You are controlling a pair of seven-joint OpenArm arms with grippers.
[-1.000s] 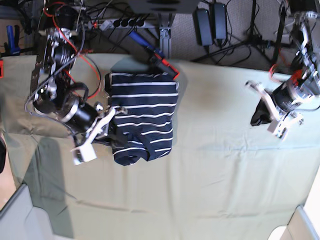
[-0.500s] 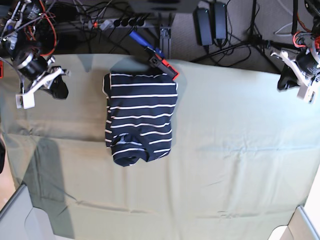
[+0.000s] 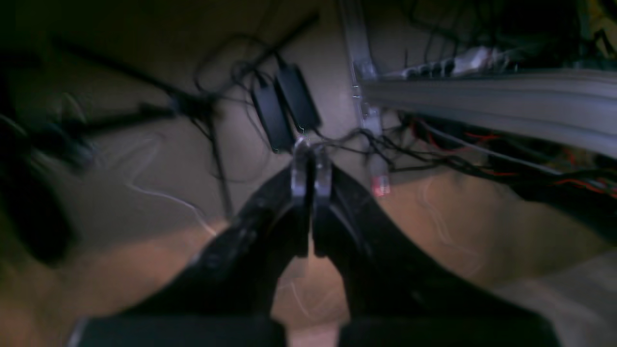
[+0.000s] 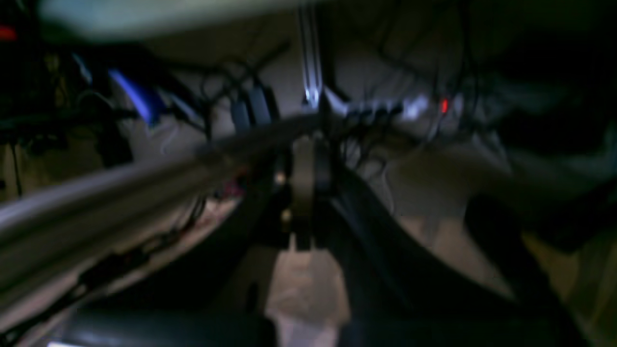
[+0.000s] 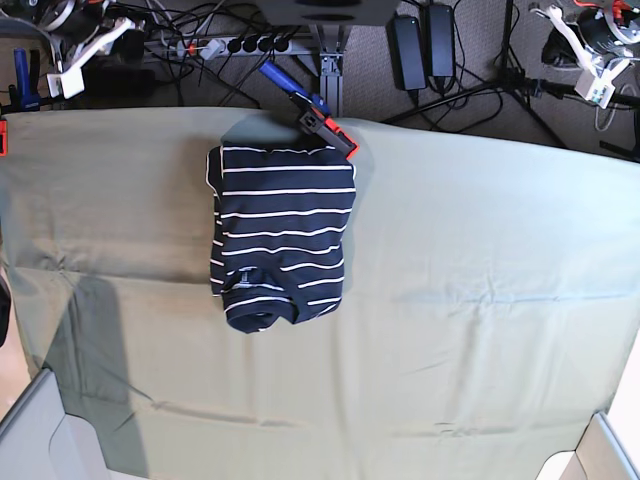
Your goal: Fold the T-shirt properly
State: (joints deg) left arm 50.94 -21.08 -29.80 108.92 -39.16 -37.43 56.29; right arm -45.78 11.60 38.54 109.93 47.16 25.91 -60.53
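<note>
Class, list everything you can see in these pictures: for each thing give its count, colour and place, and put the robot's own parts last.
T-shirt: one, dark navy with thin white stripes, folded, upper left of centre on the cloth.
Cloth: one, pale greenish cream, covering the table.
Clamp: one, blue with orange-red jaws, at the cloth's far edge above the T-shirt.
Power strip: one, grey, on the floor beyond the table.
Power adapters: two, black, on the floor, top centre-right.
Left gripper: one, black, shut, raised off the table at the base view's top right.
Right gripper: one, black, shut, top left.
</note>
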